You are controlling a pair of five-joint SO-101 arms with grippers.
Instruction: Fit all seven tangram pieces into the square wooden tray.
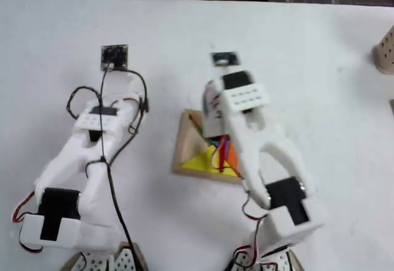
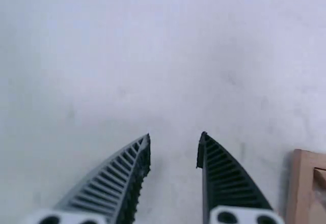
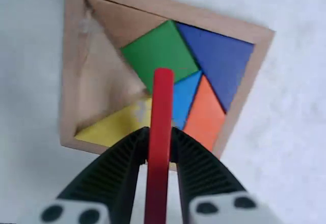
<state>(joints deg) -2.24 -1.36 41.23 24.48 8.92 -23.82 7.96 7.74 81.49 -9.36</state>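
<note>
Right wrist view: right gripper [image 3: 159, 133] pinches a red piece [image 3: 162, 96] edge-on above the wooden tray [image 3: 261, 63], likely for its bare gap; left gripper [image 2: 173, 141] sits parted, empty.

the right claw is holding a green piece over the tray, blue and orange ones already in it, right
Not green: the right claw holds a red piece, as the right wrist view shows. It is over the tray, with the blue piece and orange piece already in.

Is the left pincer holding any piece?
No, the left pincer is open above the white table, with nothing between its tips.
</note>
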